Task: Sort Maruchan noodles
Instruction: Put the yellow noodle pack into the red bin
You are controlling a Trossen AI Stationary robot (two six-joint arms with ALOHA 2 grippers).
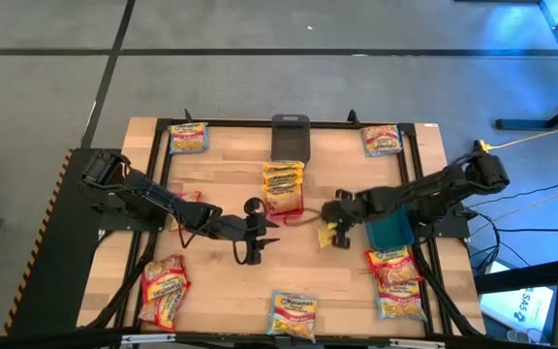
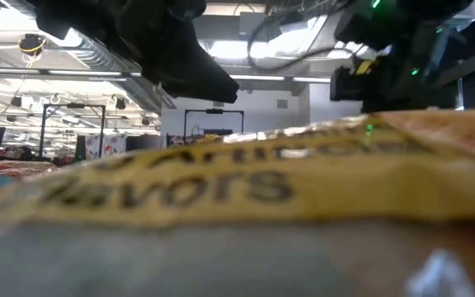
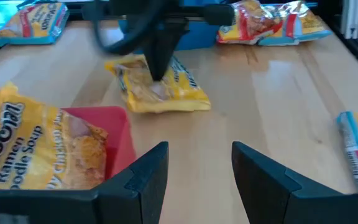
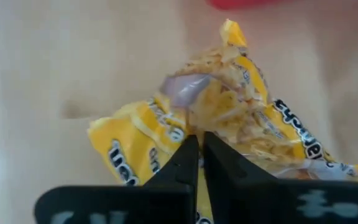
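I am watching the right end effector (image 1: 333, 229) near the middle of the worktop (image 1: 231, 184), fingers together and pinching a thin fold of 1 yellow noodle packet (image 4: 229, 124); the packet is hanging crumpled above the wood, just beside the teal bin (image 1: 391, 230). The left end effector (image 3: 197, 174) is waiting nearby with fingers apart, clamped on nothing. Other packets are lying at the worktop corners and edges, and several are piling in the red bin (image 3: 114, 127) at centre.

I am judging the packet light, crinkly and slippery. The wrapper is giving way easily, while the noodle block inside is brittle, so a hard squeeze risks cracking it. A pinch on the sealed end or a loose wrapper fold is looking safest.
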